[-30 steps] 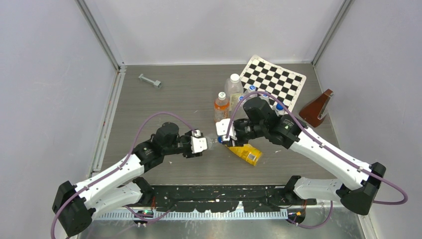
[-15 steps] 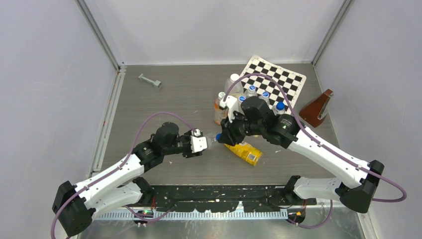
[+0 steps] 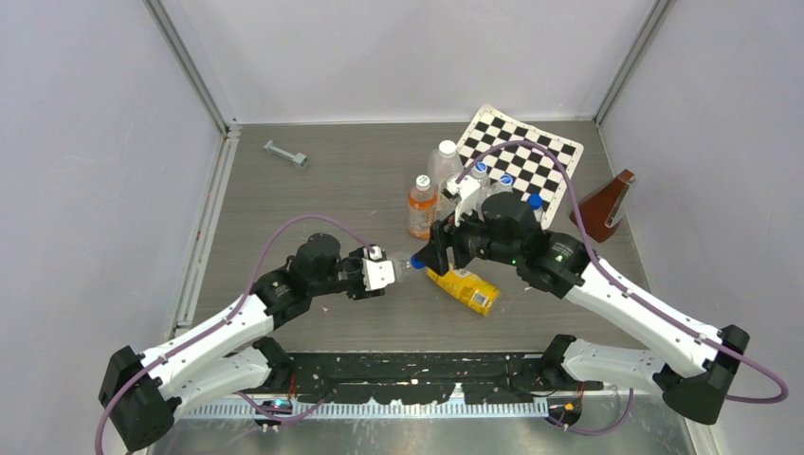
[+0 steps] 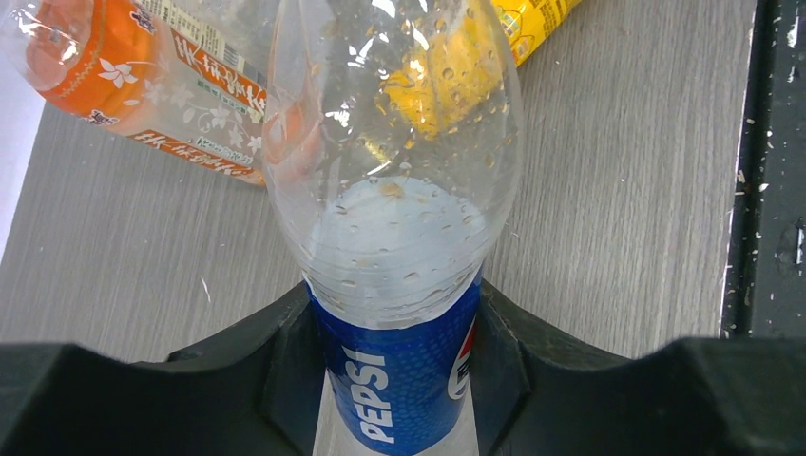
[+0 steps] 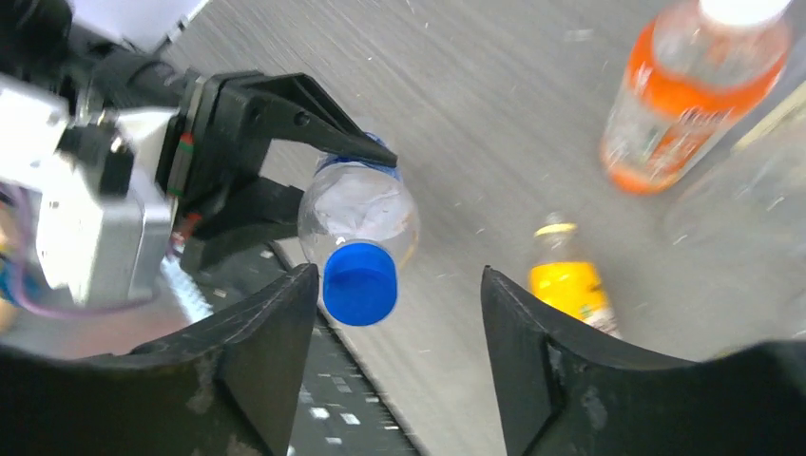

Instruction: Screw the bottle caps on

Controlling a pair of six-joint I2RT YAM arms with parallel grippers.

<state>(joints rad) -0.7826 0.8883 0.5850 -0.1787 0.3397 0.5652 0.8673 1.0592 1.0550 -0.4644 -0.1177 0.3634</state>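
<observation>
Pepsi bottle [image 4: 399, 380], clamped at its blue label by the left gripper [image 3: 393, 271] near the centre of the top view, neck pointing toward the right arm. Blue cap [image 5: 359, 283] sits on the bottle's mouth, inside the gap of the right gripper [image 5: 394, 285], whose jaws stand apart. The cap lies nearer the finger at frame left; contact cannot be judged. Yellow juice bottle [image 3: 465, 289] lies on its side on the table [image 3: 332, 190], just lower right of the right gripper. Orange-drink bottle [image 3: 422, 204] stands upright above it.

The Pepsi bottle [image 4: 394, 237] is glossy clear plastic, the table [image 4: 618, 190] matt wood-grain.
</observation>
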